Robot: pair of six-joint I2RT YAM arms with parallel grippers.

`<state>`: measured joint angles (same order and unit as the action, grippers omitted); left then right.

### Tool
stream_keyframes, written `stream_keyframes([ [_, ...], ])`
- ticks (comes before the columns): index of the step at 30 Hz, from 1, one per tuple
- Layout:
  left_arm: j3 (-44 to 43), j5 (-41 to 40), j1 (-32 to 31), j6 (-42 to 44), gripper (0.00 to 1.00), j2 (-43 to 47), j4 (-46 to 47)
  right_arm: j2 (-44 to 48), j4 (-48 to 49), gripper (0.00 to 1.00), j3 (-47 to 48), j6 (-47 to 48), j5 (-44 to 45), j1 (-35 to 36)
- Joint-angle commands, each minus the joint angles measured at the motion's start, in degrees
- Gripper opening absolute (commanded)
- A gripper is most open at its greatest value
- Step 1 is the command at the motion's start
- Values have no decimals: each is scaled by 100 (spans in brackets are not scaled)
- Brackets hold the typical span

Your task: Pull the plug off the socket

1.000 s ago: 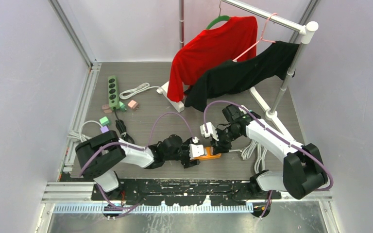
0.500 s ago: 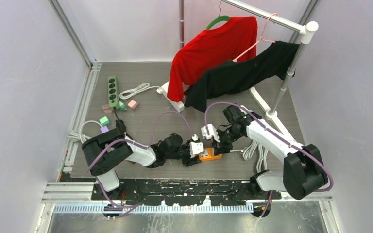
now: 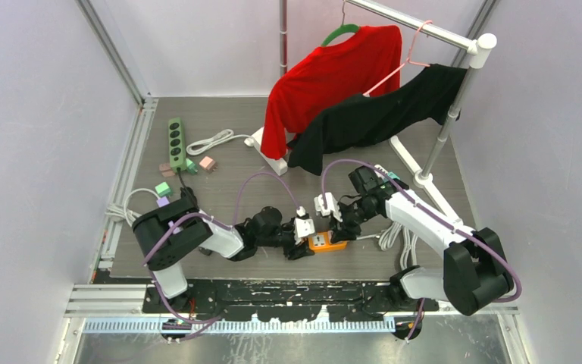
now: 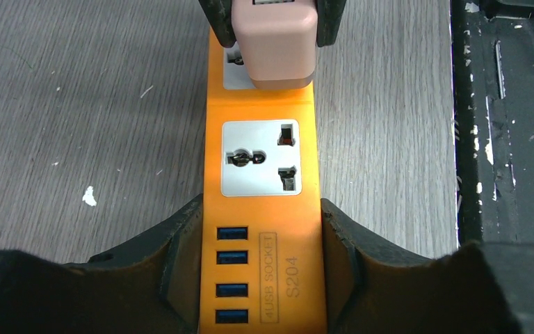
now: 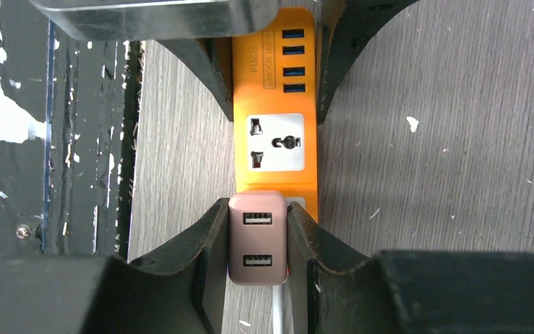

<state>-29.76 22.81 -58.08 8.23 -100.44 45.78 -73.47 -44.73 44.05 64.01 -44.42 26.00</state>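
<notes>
Printed in dark letters on the orange socket strip (image 4: 261, 104), just beside its four blue USB ports (image 4: 228, 257): "4USB SOCKET" inside a thin frame, then "S204" unframed next to it, both running lengthwise. Repeated upside down in the right wrist view, with "S204" legible and the framed line too small to read.

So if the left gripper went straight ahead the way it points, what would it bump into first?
Probably the pink plug, pinched by the right gripper. The left gripper clamps the orange power strip and points along it toward that plug.
</notes>
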Motion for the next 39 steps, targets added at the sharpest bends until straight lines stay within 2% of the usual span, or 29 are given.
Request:
stream_keyframes([
  [1, -32, -26, 5, -177, 0, -235, -19, 113, 544, 1, 190, -506, -646, -60],
  [3, 107, -97, 8, -150, 0, -153, 47, 136, 135, 1, 338, -154, -663, -288],
  [8, 251, -110, 60, -85, 0, -115, 58, 304, -1204, 1, 264, 1469, -740, -660],
  [12, 235, -70, 58, -232, 0, -244, 133, 369, -1415, 1, 250, 1618, -1137, -677],
  [17, 54, -137, 56, -371, 0, -35, -244, 286, -1491, 1, 695, 879, -1629, -893],
  [18, -29, -145, 60, -444, 4, 45, -389, 301, -1505, 1, 741, 766, -1677, -960],
  [21, -117, -267, 58, -840, 41, 297, -627, 348, -1440, 1, 808, 405, -1791, -1128],
  [23, -68, -353, 56, -1127, 59, 484, -476, 349, -1405, 1, 859, 209, -1923, -1190],
  [26, -24, -353, 60, -1386, 69, 812, -411, 322, -1182, 1, 901, -322, -2067, -1249],
  [28, -19, -345, 55, -1428, 72, 1064, -524, 288, -1099, 1, 898, -543, -2123, -1276],
  [34, 59, -274, 58, -1455, 73, 2011, -1153, 297, -555, 1, 797, -1472, -2201, -1306],
  [39, 244, -838, 60, -2192, 73, 2993, -1512, 314, 567, 2, 617, -3293, -2146, -1308],
])
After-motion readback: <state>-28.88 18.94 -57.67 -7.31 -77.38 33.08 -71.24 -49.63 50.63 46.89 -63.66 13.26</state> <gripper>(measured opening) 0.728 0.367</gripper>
